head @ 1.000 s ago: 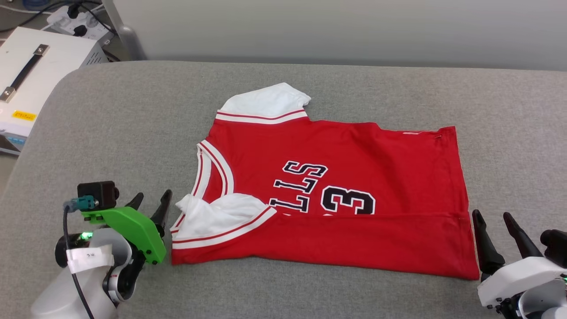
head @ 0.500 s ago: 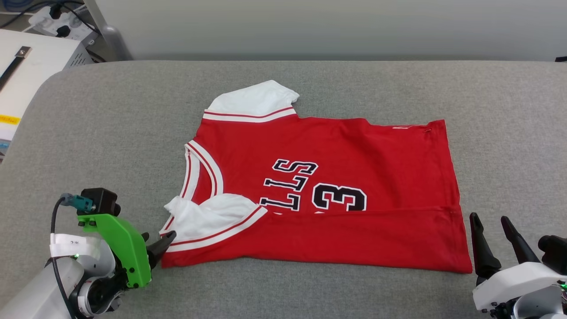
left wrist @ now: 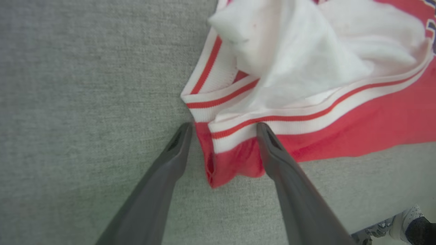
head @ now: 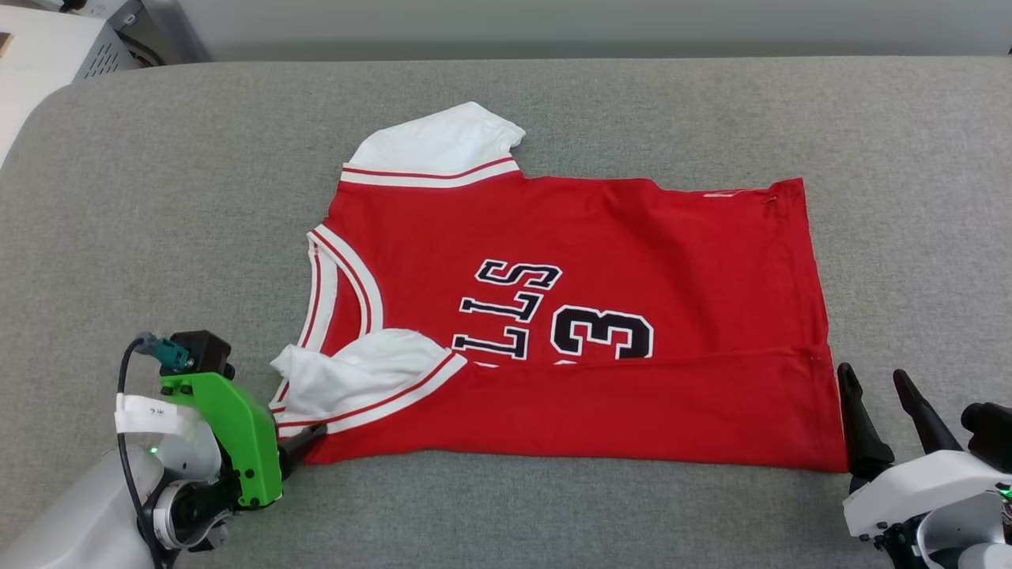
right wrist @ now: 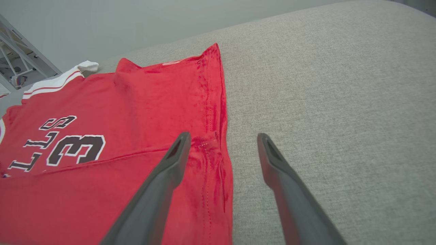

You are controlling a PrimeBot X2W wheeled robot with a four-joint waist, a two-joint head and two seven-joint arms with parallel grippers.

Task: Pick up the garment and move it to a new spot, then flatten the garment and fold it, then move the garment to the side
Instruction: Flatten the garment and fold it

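Observation:
The garment [head: 569,237] lies on the grey cushion, neck hole to the left and hem to the right. It is red with white sleeves, striped trim and black letters. Its near long edge is folded up over the front, covering part of the letters and number. My left gripper [head: 304,444] is at the near-left corner. In the left wrist view it [left wrist: 224,131] stands open with the red corner and striped trim of the garment [left wrist: 235,163] between the fingers. My right gripper [head: 873,375] is open at the near-right corner, and in the right wrist view it [right wrist: 223,136] straddles the garment's hem [right wrist: 214,112].
The grey cushion [head: 158,197] has a rounded left end and bare fabric around the garment on all sides. A white equipment box [head: 47,39] stands beyond the far left corner. A pale wall runs behind the far edge.
The head camera has tilted, shifting the whole picture. My left gripper has dropped and moved right, so its fingers now straddle the garment's near-left corner. The right gripper has barely moved.

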